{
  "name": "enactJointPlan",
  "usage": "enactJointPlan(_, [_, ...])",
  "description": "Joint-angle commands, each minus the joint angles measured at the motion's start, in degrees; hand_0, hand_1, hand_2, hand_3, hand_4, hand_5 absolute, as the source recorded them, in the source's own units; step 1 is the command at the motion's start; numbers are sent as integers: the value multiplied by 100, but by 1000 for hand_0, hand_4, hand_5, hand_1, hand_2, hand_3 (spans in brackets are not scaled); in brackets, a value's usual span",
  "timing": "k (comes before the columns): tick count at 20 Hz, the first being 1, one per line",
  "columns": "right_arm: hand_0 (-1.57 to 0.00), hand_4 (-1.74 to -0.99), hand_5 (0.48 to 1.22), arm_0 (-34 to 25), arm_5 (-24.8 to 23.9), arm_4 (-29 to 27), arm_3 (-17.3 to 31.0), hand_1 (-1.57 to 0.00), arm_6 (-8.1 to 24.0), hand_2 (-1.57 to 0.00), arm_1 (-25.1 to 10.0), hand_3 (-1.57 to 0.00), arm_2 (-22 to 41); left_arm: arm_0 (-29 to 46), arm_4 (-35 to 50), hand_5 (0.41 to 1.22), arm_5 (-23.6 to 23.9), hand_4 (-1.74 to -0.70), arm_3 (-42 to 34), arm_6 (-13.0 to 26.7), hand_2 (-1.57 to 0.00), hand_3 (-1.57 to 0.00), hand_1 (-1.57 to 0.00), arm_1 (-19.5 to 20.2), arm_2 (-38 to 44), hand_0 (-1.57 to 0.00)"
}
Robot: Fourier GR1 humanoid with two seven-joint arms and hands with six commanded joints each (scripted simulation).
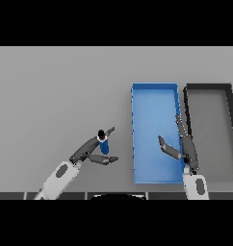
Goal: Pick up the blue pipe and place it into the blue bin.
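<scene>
The blue pipe (104,144) stands on end on the grey table, its dark ring-shaped end facing up, left of the blue bin (154,86). My left hand (91,150) reaches in from the lower left. Its fingers are straight along the pipe's far side and its thumb stretches out on the near side, so the pipe sits in the gap between them. The hand is open. My right hand (187,146) hovers open over the right side of the blue bin, thumb pointing left.
A dark grey bin (208,86) stands directly right of the blue bin. Bare grey table (56,91) stretches to the left and behind the pipe.
</scene>
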Motion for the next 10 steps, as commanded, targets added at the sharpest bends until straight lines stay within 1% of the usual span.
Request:
enactJointPlan(1, [1, -1207, 650, 17, 18, -21, -24, 1, -14, 1, -19, 1, -11, -69, 34, 463, -35, -1107, 73, -114, 1, 1, 1, -46, 26, 1])
enactJointPlan(2, [1, -1210, 653, -7, 7, -24, -2, 1, -43, 1, -12, 1, -20, -104, 141, 502, -31, -1140, 143, -77, -54, -40, 0, -203, 56, 1])
enactJointPlan(3, [1, -1213, 655, 43, 13, -3, -51, 1, -80, 1, -14, 1, 3, -107, 253, 550, -37, -1186, 202, -107, -151, -121, -41, -283, 124, 1])
enactJointPlan(4, [1, -1217, 655, 11, 23, -77, 20, 1, -99, 1, 15, 1, -34, -119, 354, 613, -56, -1243, 241, -180, -308, -276, -156, -345, 184, -10])
enactJointPlan(5, [1, -1220, 656, 8, 40, -71, 36, 1, -90, 1, -28, 1, -50, -89, 450, 735, -50, -1281, 241, -164, -485, -535, -319, -463, 195, -125])
enactJointPlan(6, [1, -1220, 656, 13, 54, -96, 15, 1, -42, 1, -35, 1, -56, -29, 452, 832, -36, -1369, 322, -291, -689, -742, -547, -512, 200, -359])
enactJointPlan(7, [1, -1219, 657, 0, 48, -85, 42, 1, -43, 1, -31, 1, -53, -45, 436, 910, -23, -1439, 357, -306, -865, -908, -752, -487, 223, -602])
enactJointPlan(8, [1, -1224, 658, -38, 74, -102, 76, 1, -50, 1, -22, 1, -44, -62, 457, 972, -52, -1497, 358, -227, -1006, -1030, -915, -518, 212, -796])
enactJointPlan(9, [1, -1227, 660, 18, 104, -139, 33, 1, -116, 1, -22, 1, -44, -32, 444, 1022, -87, -1544, 330, -275, -1119, -1119, -1047, -527, 199, -951])
enactJointPlan(10, [1, -1233, 660, -8, 105, -160, 34, 1, -42, 1, -23, 1, -56, 3, 397, 1062, -34, -1580, 265, -320, -1210, -1194, -1151, -538, 152, -1075])
